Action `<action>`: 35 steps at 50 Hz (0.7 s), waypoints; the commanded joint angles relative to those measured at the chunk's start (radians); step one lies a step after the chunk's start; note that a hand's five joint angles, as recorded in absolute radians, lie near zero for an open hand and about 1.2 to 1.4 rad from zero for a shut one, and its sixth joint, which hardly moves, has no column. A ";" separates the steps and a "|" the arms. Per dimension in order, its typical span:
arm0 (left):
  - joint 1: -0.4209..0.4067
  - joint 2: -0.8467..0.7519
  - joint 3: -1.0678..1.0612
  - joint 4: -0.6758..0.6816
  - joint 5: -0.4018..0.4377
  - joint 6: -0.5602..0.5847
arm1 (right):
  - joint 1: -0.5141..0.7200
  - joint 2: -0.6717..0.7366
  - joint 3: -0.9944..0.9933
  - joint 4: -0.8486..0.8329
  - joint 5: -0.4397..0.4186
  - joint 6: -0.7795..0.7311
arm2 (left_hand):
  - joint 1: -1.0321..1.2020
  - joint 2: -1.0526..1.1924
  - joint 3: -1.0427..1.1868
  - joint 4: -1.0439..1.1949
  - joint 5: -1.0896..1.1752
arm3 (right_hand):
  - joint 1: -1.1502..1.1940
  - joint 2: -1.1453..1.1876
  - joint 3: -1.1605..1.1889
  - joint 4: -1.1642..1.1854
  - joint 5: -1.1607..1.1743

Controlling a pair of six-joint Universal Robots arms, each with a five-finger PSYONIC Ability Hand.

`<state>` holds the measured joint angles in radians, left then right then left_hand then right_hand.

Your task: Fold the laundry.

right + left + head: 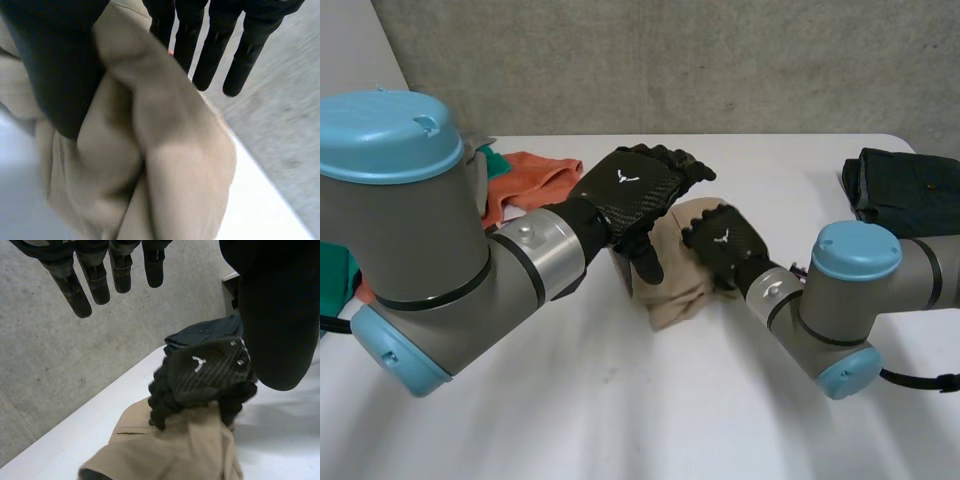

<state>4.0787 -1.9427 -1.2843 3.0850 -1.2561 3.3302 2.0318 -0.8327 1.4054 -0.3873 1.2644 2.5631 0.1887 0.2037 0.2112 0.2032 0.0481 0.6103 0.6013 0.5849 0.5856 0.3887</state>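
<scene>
Right hand (725, 240) on beige cloth (675, 295), apparently in a pinch; left hand (635, 195) just above, fingers (95, 282) straight, apart.

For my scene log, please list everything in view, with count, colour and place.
beige cloth: 1, beige, bunched at the middle of the table.
orange cloth: 1, orange, table's far left.
green cloth: count unclear, green, beside the orange cloth and behind the left arm.
dark garment: 1, dark, folded, table's far right.
table: 1, white.
wall: 1, grey, behind the table.
left hand: 1, black, above the beige cloth, fingers straight.
right hand: 1, black, pinches the beige cloth in its fingers.
</scene>
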 commanded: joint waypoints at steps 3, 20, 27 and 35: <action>0.002 0.002 -0.020 0.000 0.001 0.000 | -0.012 0.012 -0.006 0.071 -0.013 0.037 | 0.007 -0.008 -0.015 -0.007 -0.027 | -0.149 -0.140 -0.124 -0.125 -0.102; 0.000 0.002 -0.024 0.014 0.001 0.000 | -0.015 0.029 -0.005 0.064 -0.022 0.040 | 0.010 -0.005 -0.012 -0.004 -0.024 | 0.011 0.020 0.037 0.036 0.059; 0.003 0.002 -0.026 0.015 0.000 0.000 | -0.015 0.064 -0.056 0.064 -0.020 0.043 | 0.010 -0.005 -0.012 -0.004 -0.024 | 0.431 0.440 0.457 0.456 0.478; 0.003 0.002 -0.023 0.015 0.000 0.000 | -0.015 0.058 -0.078 0.048 -0.020 0.043 | 0.010 -0.005 -0.012 -0.004 -0.024 | 0.786 0.795 0.811 0.811 0.833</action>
<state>4.0814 -1.9407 -1.3095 3.0994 -1.2562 3.3303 2.0172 -0.7677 1.3425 -0.3250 1.2428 2.6068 0.1887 0.2037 0.2112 0.2032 0.0482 0.9505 1.0972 1.0838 1.1213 0.8499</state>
